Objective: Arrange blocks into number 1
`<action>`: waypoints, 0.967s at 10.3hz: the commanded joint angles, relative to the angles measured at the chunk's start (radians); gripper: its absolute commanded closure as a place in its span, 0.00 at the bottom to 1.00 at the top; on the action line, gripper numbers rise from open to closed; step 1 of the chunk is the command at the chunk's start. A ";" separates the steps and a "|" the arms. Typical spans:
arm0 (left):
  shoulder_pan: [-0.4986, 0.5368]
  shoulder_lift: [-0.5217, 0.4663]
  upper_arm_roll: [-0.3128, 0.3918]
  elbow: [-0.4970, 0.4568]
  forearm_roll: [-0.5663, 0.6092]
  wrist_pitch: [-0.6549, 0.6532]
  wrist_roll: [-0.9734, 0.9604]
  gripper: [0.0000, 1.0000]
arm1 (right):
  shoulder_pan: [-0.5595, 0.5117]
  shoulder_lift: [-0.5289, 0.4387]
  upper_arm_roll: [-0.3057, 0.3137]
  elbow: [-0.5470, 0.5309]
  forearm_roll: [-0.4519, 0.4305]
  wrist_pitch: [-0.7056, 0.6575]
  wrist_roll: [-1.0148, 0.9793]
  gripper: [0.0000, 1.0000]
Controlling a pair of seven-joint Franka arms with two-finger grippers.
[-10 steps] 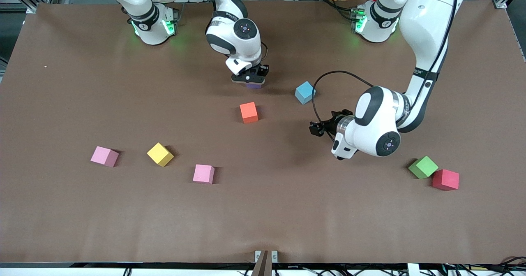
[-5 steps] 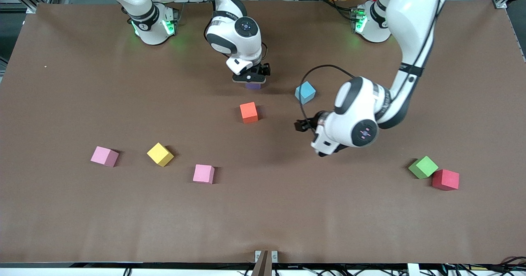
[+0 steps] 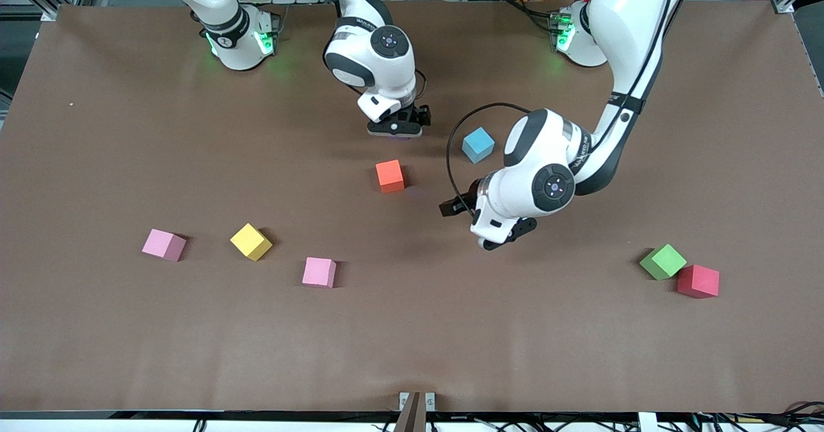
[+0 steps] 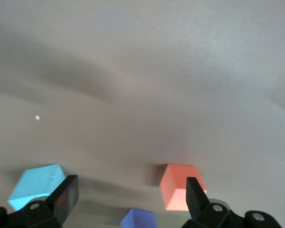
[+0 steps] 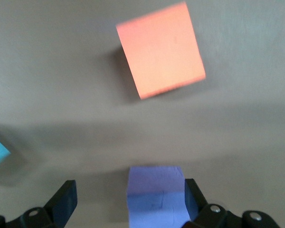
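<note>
Right gripper is open over the small purple foam cube, let go. Left gripper is open too, moving. Lift straight up, don't bump it.

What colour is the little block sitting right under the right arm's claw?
Purple: the block between the right gripper's open fingers shows best in the right wrist view.

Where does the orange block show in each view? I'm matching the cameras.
Front view: orange block mid-table, nearer the camera than the right pincer.
Left wrist view: low in frame, partly hidden by one finger.
Right wrist view: upper centre.
Shared landmark: the purple block, seen in both wrist views.
</note>
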 commanded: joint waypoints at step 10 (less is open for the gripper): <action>0.220 -0.091 0.020 -0.087 0.399 -0.144 0.442 0.00 | -0.038 0.116 -0.096 0.093 -0.170 0.085 -0.192 0.00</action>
